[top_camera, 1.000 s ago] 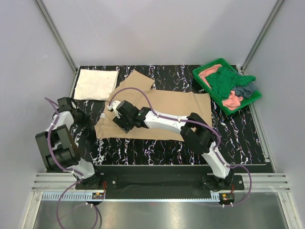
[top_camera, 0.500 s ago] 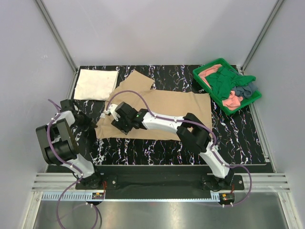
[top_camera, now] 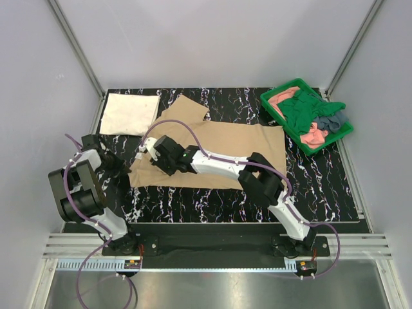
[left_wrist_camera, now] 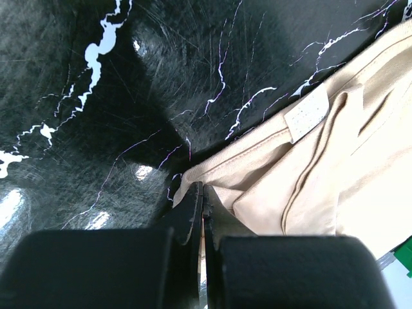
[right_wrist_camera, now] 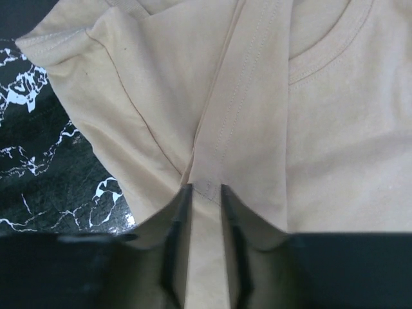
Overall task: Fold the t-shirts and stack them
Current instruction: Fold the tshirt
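Well, far left at the back of the table (top_camera: 335,187) lies the cream shirt (top_camera: 129,114), folded square and flat. Nearer the front, the left claw (left_wrist_camera: 201,209) is clamped tight on the left hem of the tan shirt (top_camera: 225,145), right at the cloth's edge w/ bare table beside it. The tan shirt lies spread over the middle of the table, one sleeve poking toward the back. The right claw (right_wrist_camera: 203,190) rests on its left part, near the neckband. Its jaws stand a narrow gap apart w/ a seam ridge of cloth btw. them; whether they bite it yet I can't tell from the wrist view. Far right, the green tray (top_camera: 278,89) holds the dark green shirt (top_camera: 302,109), pink shirt (top_camera: 312,136) and grey-blue shirt (top_camera: 331,121) in a heap, none folded.

Handling, as I judge it: thin knit, light and limp, no stiffness. It'll sag wherever unheld and prob. slip out of a shallow pinch. Best holds are hems, seams and neckband, i.e. doubled cloth, taken deep. Two holds well apart keep an edge straight for a fold. Lift low, since drag on the table can bunch the trailing part.
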Tool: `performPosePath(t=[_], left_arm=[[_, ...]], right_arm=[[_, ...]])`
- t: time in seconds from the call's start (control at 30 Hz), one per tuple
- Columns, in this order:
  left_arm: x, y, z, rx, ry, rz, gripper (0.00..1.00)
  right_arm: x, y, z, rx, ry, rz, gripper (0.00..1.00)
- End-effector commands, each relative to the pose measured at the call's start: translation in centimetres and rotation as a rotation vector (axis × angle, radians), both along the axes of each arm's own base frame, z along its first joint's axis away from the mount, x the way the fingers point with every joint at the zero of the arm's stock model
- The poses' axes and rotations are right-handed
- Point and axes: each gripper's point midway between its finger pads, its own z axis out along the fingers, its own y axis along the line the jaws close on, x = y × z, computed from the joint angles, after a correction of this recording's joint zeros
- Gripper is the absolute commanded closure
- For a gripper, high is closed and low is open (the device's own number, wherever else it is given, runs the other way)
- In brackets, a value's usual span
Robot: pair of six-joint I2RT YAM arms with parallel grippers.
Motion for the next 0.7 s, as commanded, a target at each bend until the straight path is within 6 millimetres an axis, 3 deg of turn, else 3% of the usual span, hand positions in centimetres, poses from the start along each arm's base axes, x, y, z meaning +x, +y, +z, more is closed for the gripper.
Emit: performPosePath(t=[0.0,0.13,0.67], left_arm=[[0.5,0.6,0.1,0.029,-0.011,-0.009,1.0],[0.6,0.5,0.2,0.025,-0.013,-0.011,1.0],[0.4,0.7,0.0,0.036,-0.006,-0.004,1.0]], right_arm=[[-0.5,1.9,2.9,0.08,-0.026,0.053,0.66],[-1.3,2.0,2.1,0.077,-0.001,0.082,0.53],[-0.2,1.6,-1.0,-0.024,-0.079,0.059,0.58]])
